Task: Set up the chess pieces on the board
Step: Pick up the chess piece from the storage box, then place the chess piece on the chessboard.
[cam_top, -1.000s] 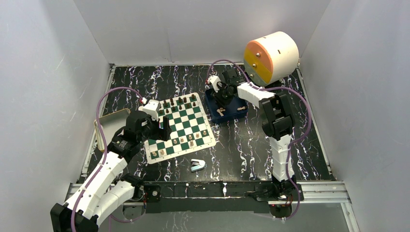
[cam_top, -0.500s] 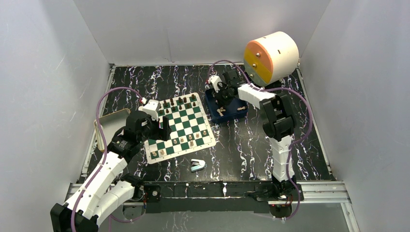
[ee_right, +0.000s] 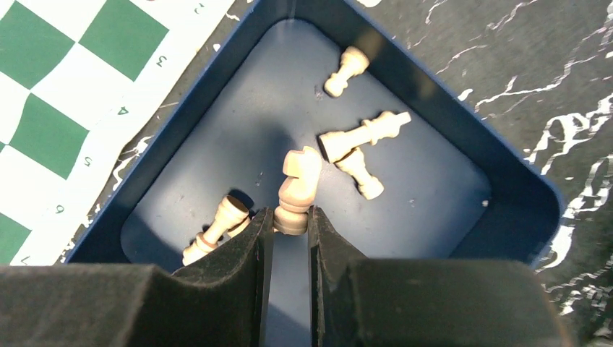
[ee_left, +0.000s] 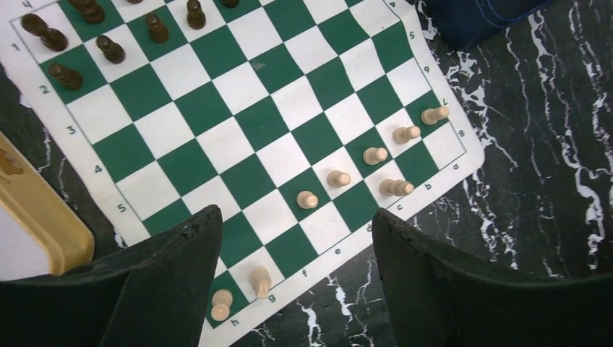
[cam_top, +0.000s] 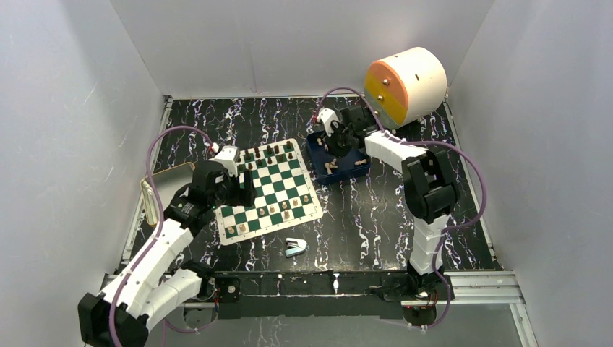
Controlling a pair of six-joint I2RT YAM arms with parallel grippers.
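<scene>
Right wrist view showed the right gripper (ee_right: 290, 217) clenched on the base of a light tan wooden knight-shaped chess piece (ee_right: 299, 181), held between its black fingers over the dark blue rectangular plastic tray (ee_right: 238, 116). Whether the piece touched the tray floor could not be told. Five other light tan wooden pieces (ee_right: 365, 134) lay toppled in the tray, two at seven o'clock of the knight and three between twelve and three o'clock. In the top external view the tray sat at two o'clock of the thin dark green and white checkered square board (cam_top: 271, 189), just beside its corner. The left gripper (ee_left: 296, 217) hung released over the board's edge, jaws wide apart and empty. In the left wrist view, small dark brown wooden pieces (ee_left: 110, 48) stood at the board's eleven o'clock corner, and light tan wooden pawns (ee_left: 337, 178) ran in a slanted row toward three o'clock. A small light-blue stapler-like object (cam_top: 294, 247) lay on the black marbled table at six o'clock of the board.
</scene>
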